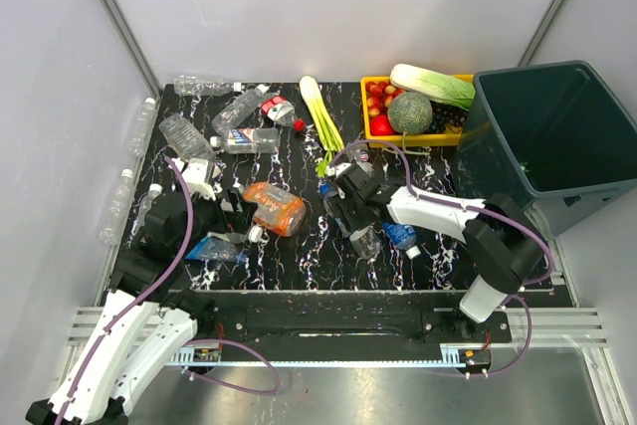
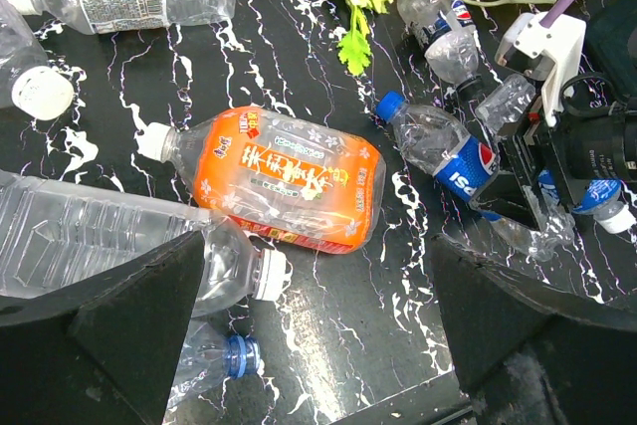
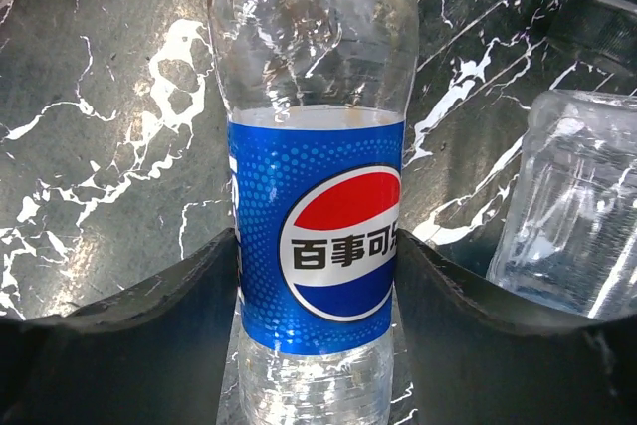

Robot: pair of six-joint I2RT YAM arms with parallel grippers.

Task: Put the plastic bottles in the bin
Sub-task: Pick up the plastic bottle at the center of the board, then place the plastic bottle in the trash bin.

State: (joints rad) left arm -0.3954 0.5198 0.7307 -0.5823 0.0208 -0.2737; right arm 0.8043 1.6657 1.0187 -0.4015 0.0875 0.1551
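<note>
My right gripper [image 1: 350,208] is down on the black marbled table, jaws closing on a clear bottle with a blue Pepsi label [image 3: 317,246]; both fingers are at the label's sides. That bottle [image 2: 443,151] lies flat, blue cap pointing away from the arm. My left gripper [image 2: 317,276] hangs open over bottles on the table, nothing between its fingers. Just beyond it lie an orange bottle [image 2: 284,181] and a large clear bottle [image 2: 90,236]. Several more clear bottles [image 1: 244,106] are scattered at the back left. The dark teal bin [image 1: 498,136] stands at the far right.
A yellow tray [image 1: 370,116] of vegetables with a round green melon [image 1: 409,112] sits left of the bin. Celery stalks [image 1: 320,116] lie in the back middle. A clear bottle [image 3: 572,206] lies close to the right finger. Grey walls enclose the table.
</note>
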